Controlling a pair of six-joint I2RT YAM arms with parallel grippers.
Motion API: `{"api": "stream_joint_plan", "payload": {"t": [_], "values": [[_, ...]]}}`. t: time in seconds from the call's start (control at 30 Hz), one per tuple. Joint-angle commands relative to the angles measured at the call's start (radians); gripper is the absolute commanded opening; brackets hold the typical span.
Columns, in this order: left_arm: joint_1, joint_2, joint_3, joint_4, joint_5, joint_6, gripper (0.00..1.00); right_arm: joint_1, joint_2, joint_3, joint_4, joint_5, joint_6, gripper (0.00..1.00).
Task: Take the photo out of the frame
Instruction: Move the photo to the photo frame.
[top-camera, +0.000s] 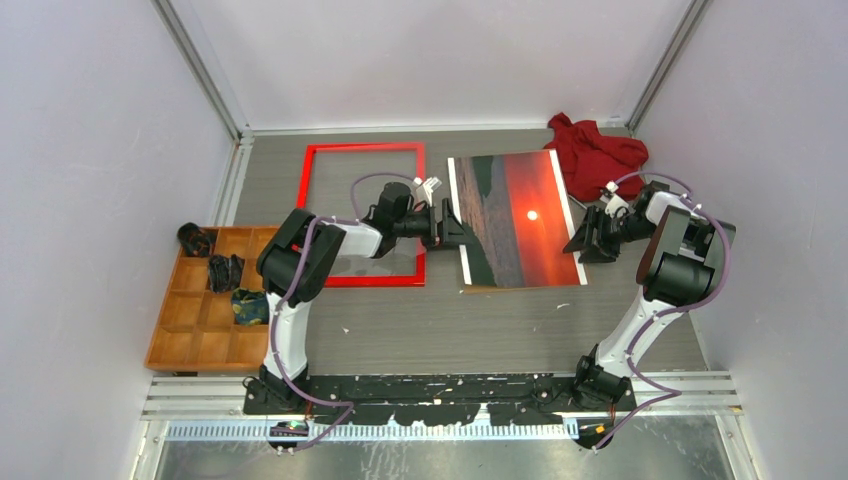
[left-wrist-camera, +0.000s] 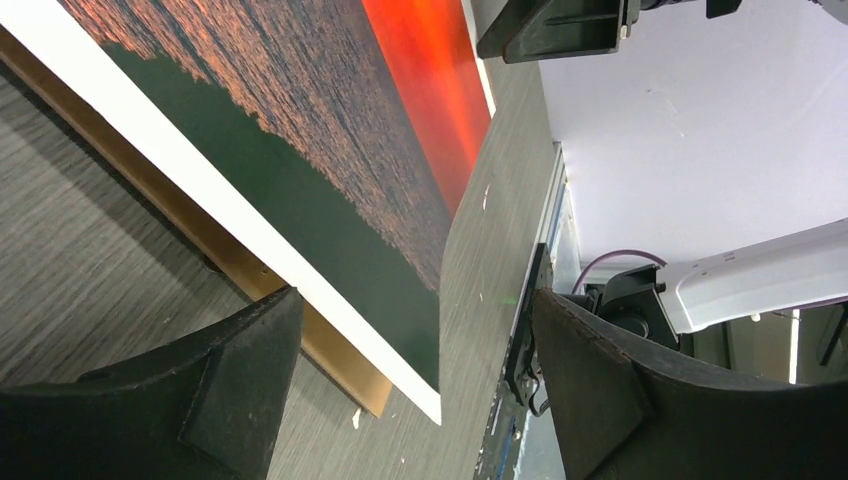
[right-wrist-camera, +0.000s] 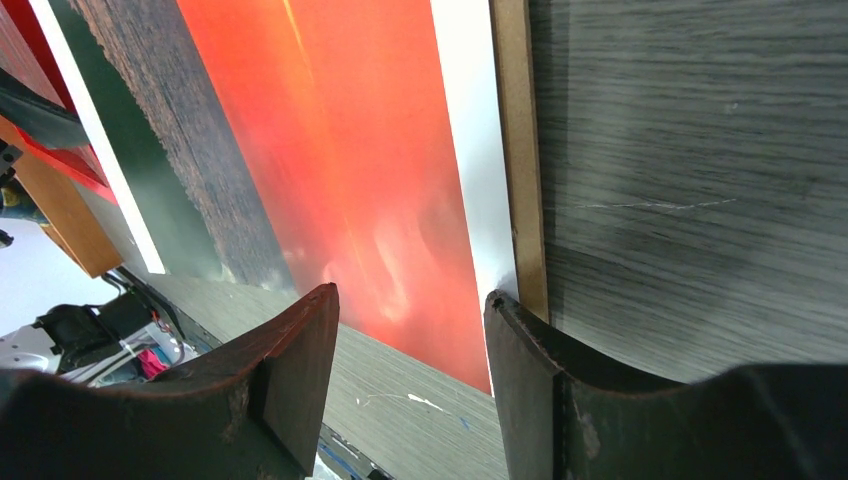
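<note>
The photo (top-camera: 515, 215), a sunset print with white strips on its sides, lies flat on the table to the right of the frame (top-camera: 365, 148). The red frame lies flat, and my left arm reaches across it. A brown backing board (left-wrist-camera: 330, 345) shows under the photo's edge. My left gripper (top-camera: 462, 232) is open at the photo's left edge, and the print's near corner (left-wrist-camera: 440, 400) shows between its fingers. My right gripper (top-camera: 585, 240) is open at the photo's near right corner, one fingertip (right-wrist-camera: 500, 305) close against the white strip and the board edge (right-wrist-camera: 520, 150).
A crumpled red cloth (top-camera: 595, 150) lies at the back right, just behind the right gripper. A wooden compartment tray (top-camera: 200, 320) with a few dark items stands at the left. White walls close in on the table at both sides and at the back.
</note>
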Motion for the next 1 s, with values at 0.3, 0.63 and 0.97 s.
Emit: {"api": "stream_joint_plan", "payload": {"t": [0.3,0.63,0.97], "values": [[0.004,-0.021,-0.018,0.177,0.024,-0.083,0.85,0.002,0.019,0.006,-0.006,0.02,-0.011,0.61],[0.005,0.062,-0.095,0.338,-0.035,-0.231,0.85,0.002,0.014,0.008,-0.008,0.018,-0.009,0.6],[0.007,0.088,-0.117,0.449,-0.051,-0.305,0.84,0.002,0.015,0.011,-0.009,0.02,-0.007,0.61]]}}
